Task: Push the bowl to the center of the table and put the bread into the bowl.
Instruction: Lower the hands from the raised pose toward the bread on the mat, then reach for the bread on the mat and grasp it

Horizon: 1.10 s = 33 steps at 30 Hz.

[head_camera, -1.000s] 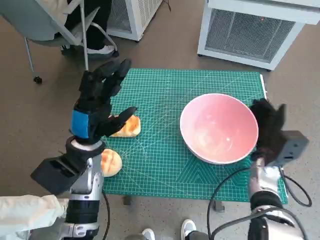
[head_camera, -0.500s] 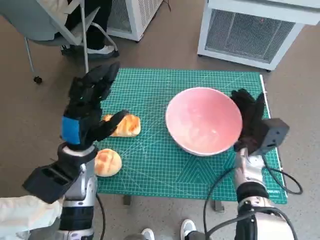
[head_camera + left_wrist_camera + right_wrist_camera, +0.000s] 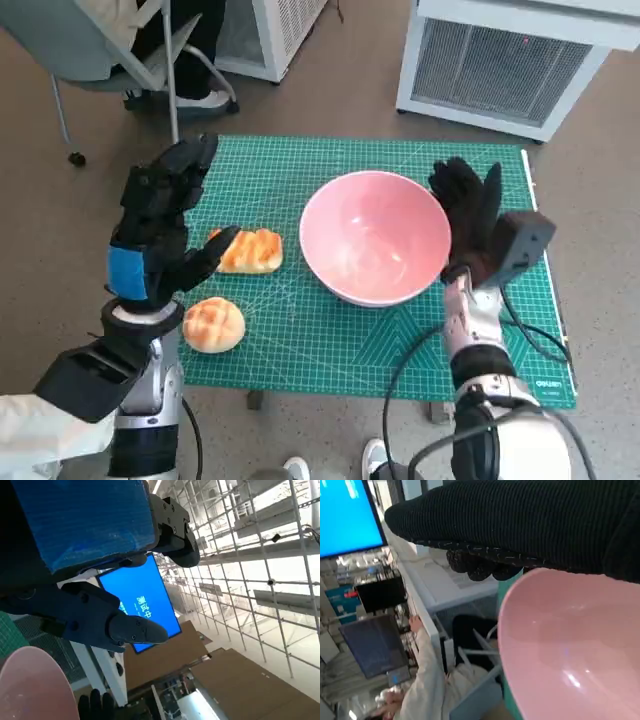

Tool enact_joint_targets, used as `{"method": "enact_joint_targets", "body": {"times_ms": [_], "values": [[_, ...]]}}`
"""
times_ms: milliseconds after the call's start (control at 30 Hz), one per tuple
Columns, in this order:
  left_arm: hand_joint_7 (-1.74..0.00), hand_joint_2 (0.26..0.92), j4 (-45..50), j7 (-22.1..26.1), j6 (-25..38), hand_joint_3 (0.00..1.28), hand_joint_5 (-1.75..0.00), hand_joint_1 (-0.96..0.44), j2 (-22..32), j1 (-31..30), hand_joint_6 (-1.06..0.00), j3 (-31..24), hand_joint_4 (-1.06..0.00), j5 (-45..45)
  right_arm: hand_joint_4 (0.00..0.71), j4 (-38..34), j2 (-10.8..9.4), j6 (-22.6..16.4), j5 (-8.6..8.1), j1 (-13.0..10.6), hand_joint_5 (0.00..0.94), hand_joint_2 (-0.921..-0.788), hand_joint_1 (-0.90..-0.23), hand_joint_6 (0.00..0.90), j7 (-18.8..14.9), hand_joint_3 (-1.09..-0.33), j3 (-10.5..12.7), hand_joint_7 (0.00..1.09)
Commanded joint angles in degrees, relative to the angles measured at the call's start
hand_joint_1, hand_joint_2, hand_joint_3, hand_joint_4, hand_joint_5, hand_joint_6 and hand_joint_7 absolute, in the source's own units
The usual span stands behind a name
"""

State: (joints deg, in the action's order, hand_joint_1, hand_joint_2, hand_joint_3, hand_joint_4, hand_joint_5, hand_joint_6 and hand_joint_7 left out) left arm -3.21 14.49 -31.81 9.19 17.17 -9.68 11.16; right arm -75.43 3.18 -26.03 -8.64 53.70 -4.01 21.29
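The pink bowl point(image 3: 375, 237) sits upright near the middle of the green cutting mat point(image 3: 300, 330), with the gloved right hand point(image 3: 468, 215) pressed flat against the side of it that faces the mat's right edge, fingers straight and holding nothing. Left of the bowl lie two pieces of bread: a long roll point(image 3: 250, 250) near it and a round bun point(image 3: 212, 324) nearer the mat's front edge. The left hand point(image 3: 155, 225) hovers over the mat's left edge beside the long roll, fingers spread wide and empty.
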Motion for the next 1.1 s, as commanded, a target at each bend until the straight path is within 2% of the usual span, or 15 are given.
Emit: {"method": "enact_joint_targets", "body": {"times_ms": [33,233,367,500,633,767,867,1000,1100], "values": [[-0.52,0.921,0.8,-0.7,0.3,0.16,0.00,-0.34,0.8,-1.0,-0.32,-0.5,-0.41,-0.7,0.214,-1.0,-0.4,1.4,1.33,0.2,0.007,-0.921,-0.461,0.216,1.3,-0.853,-0.8,0.23],[-0.51,0.921,0.1,-0.8,0.6,0.16,0.00,-0.35,2.4,-1.1,-0.32,-0.9,-0.41,-1.8,0.198,-0.3,1.5,-0.4,3.06,0.6,0.001,-0.921,-0.464,0.203,1.5,-0.866,-2.5,0.22],[-0.48,0.921,0.1,-0.5,1.7,0.16,0.00,-0.37,4.8,-1.2,-0.31,-1.1,-0.41,-3.8,0.191,0.6,2.8,-2.7,2.83,0.9,0.000,-0.921,-0.477,0.196,0.4,-0.869,-2.5,0.21],[-0.39,0.921,0.8,1.2,5.9,0.17,0.00,-0.40,10.4,-1.0,-0.28,-1.2,-0.39,-6.9,0.185,2.2,4.1,-7.2,2.30,1.3,0.001,-0.921,-0.486,0.188,-1.9,-0.866,-2.7,0.21],[-0.29,0.921,2.7,3.1,11.6,0.17,0.00,-0.43,17.2,-0.5,-0.26,-0.9,-0.35,-12.5,0.192,4.9,5.0,-13.7,1.34,1.1,0.006,-0.921,-0.505,0.187,-6.5,-0.858,-2.9,0.21],[-0.19,0.921,3.7,5.8,17.4,0.15,0.00,-0.46,22.7,1.0,-0.27,0.5,-0.31,-17.1,0.212,9.2,6.0,-21.1,-0.03,0.2,0.014,-0.921,-0.531,0.192,-12.7,-0.844,-3.5,0.21],[-0.14,0.921,4.5,9.6,23.1,0.11,0.00,-0.46,26.6,2.7,-0.26,2.7,-0.25,-19.6,0.229,14.2,6.4,-26.5,-1.71,-1.2,0.019,-0.921,-0.545,0.203,-17.7,-0.823,-4.4,0.22],[-0.06,0.910,5.8,16.6,32.7,0.04,0.00,-0.46,31.8,5.8,-0.20,6.9,-0.12,-23.4,0.249,21.7,6.7,-30.3,-5.11,-3.6,0.022,-0.921,-0.554,0.218,-23.8,-0.799,-6.0,0.23],[-0.03,0.889,6.6,22.0,39.8,0.02,0.00,-0.45,34.4,8.6,-0.17,10.2,-0.05,-25.7,0.258,26.6,7.0,-31.2,-7.71,-5.3,0.021,-0.921,-0.565,0.228,-27.3,-0.778,-7.3,0.24]]}}
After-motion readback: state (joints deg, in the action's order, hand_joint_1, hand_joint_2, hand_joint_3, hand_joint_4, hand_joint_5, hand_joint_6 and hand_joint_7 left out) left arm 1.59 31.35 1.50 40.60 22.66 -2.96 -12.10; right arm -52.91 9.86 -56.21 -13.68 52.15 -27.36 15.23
